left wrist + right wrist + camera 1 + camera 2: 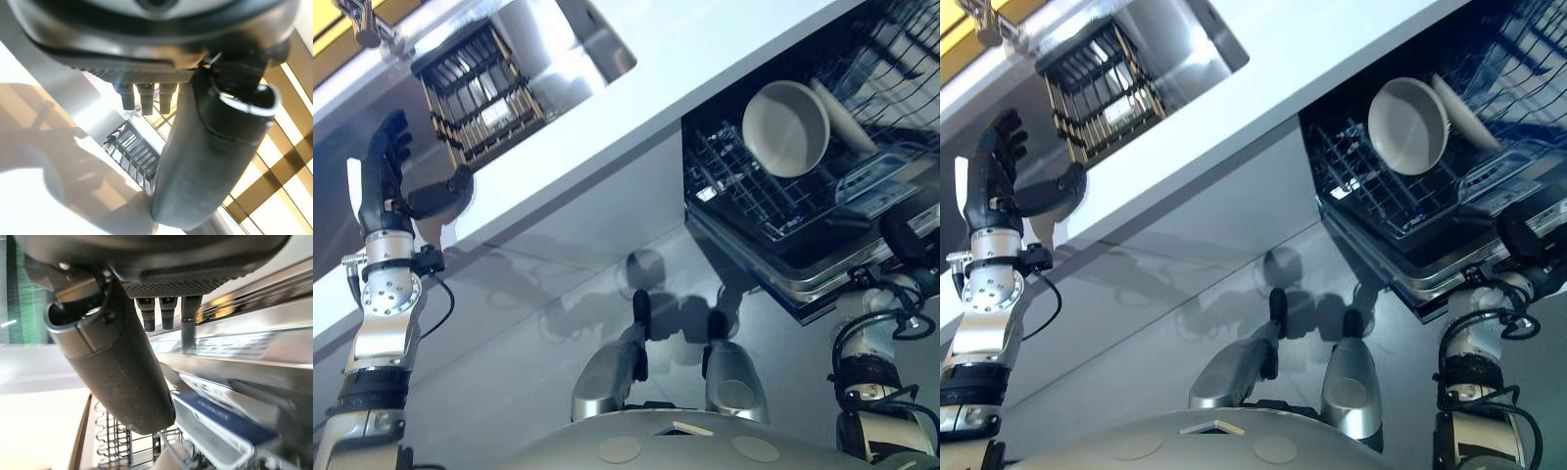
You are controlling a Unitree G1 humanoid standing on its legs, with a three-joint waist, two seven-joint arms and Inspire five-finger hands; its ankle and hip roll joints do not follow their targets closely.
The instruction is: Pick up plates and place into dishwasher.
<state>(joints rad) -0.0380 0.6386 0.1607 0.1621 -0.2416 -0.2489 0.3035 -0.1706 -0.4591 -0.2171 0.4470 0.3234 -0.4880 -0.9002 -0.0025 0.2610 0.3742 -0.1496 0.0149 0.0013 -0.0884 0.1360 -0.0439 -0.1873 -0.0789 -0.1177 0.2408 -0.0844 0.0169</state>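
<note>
Left eye view: left hand [386, 181], fingers straight and empty, raised at the tabletop [636, 108] edge, poised toward the drying rack [484, 93].
Right eye view: two plates [1410, 125] upright in the dishwasher rack [1381, 196], slotted to drain.
Right wrist view: right hand [122, 362] relaxed, holding nothing, beside the rack.

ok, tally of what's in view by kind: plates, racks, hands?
Plates: 2, a round one and a second leaning behind it, both in the dishwasher rack
Racks: 2, the dishwasher rack and the dish rack in the counter
Hands: 2, left hand and right hand
Total: 6
</note>
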